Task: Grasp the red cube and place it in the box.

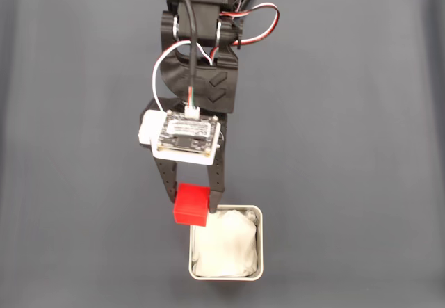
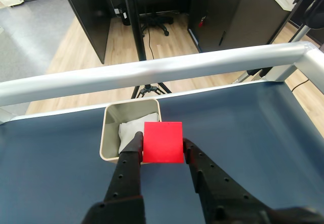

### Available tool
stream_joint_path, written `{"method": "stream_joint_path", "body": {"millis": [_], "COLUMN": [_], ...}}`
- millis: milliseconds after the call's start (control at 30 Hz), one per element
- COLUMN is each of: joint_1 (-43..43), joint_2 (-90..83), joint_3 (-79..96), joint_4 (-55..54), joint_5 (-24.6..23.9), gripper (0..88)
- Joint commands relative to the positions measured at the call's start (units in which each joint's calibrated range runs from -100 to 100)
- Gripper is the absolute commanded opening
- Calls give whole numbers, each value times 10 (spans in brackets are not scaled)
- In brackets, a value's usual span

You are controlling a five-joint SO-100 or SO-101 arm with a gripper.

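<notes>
My gripper is shut on the red cube, which hangs above the dark mat at the box's top left corner. The box, a small square tin with a pale rim and white wrinkly lining, sits near the bottom edge of the fixed view. In the wrist view the red cube is clamped between the two black fingers of my gripper, and the box lies just beyond it, partly covered by the cube.
A dark blue-grey mat covers the table. A silver metal rail runs along the table's far edge in the wrist view, with wooden floor and black furniture beyond it.
</notes>
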Motion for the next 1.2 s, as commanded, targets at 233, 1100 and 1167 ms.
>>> {"method": "stream_joint_path", "body": {"millis": [233,1100,1167], "joint_1": [-24,-53,-54], "joint_2": [29,92,95], "joint_3": [-68,-110,-110], "joint_4": [-22,-54,-58], "joint_5": [4,6,7], "gripper": [17,9,9]}}
